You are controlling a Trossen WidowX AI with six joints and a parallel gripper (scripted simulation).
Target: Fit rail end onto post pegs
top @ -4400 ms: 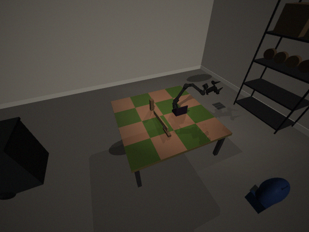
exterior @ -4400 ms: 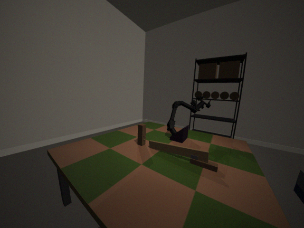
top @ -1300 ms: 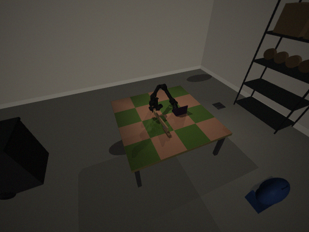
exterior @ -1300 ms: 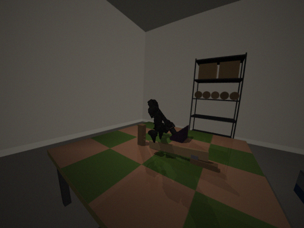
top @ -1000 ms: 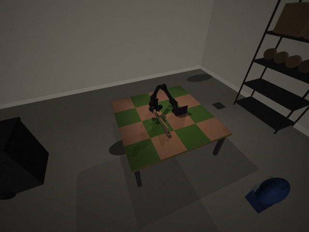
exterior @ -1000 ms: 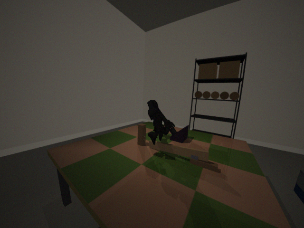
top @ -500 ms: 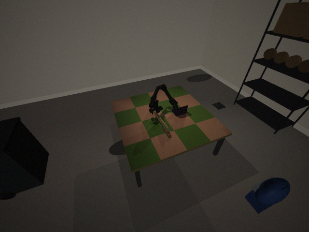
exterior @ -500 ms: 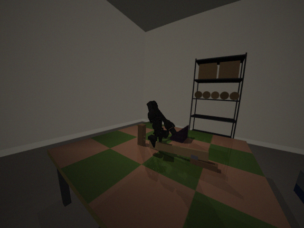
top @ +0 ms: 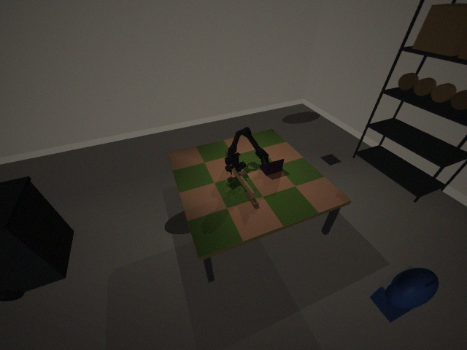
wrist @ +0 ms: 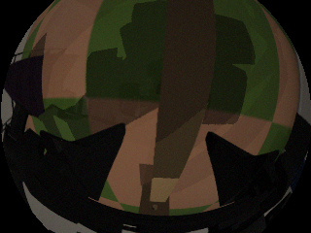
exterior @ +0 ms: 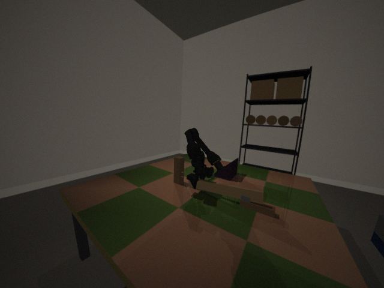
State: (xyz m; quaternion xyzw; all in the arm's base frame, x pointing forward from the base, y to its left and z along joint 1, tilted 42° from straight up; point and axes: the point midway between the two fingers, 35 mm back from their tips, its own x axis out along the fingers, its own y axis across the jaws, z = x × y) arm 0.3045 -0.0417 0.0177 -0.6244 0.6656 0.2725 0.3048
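Note:
The long wooden rail has its far end at the footboard block. Its near end is low by the table, a short gap in front of the upright wooden post. The post's pegs are small and dark; one shows as a dot in the wrist view. My gripper is open, pointing down at the rail's near end. The rail runs between the fingers with a gap on each side. The holes in the rail's end are not visible.
A dark purple panel stands on the checkered table beside the arm. Shelving stands on the floor beyond the table. A blue object lies on the floor.

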